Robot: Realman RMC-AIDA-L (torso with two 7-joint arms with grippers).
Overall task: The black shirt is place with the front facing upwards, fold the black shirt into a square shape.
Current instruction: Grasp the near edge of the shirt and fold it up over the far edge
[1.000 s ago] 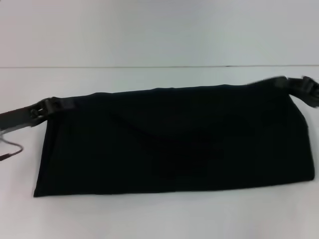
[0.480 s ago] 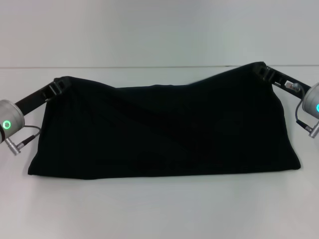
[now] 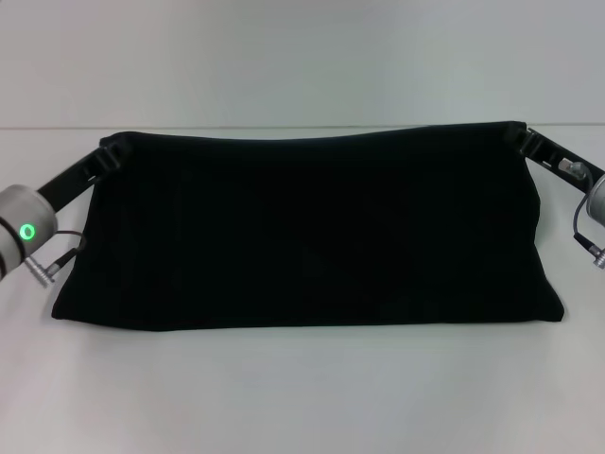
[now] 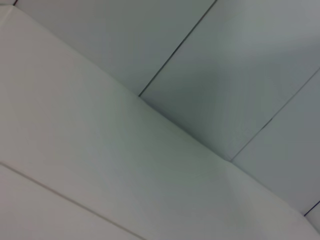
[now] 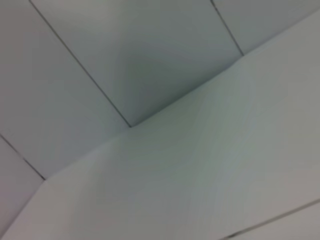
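Note:
In the head view the black shirt (image 3: 312, 227) is stretched wide across the middle of the white table (image 3: 302, 397). It shows as a plain black band with a straight, taut upper edge, and its lower edge lies on the table. My left gripper (image 3: 111, 151) is shut on the shirt's upper left corner. My right gripper (image 3: 519, 138) is shut on the upper right corner. Both corners are held above the table. Neither wrist view shows the shirt or any fingers.
The left arm's wrist (image 3: 24, 232), with a green light and a cable, sits at the left edge of the head view. The right arm's wrist (image 3: 596, 203) is at the right edge. A pale wall (image 3: 302, 57) rises behind the table. Both wrist views show only pale panels with seams.
Both grippers have drawn the shirt's upper edge apart. The sagging middle of half a second ago is now a straight, taut line, and the fabric looks smoother.

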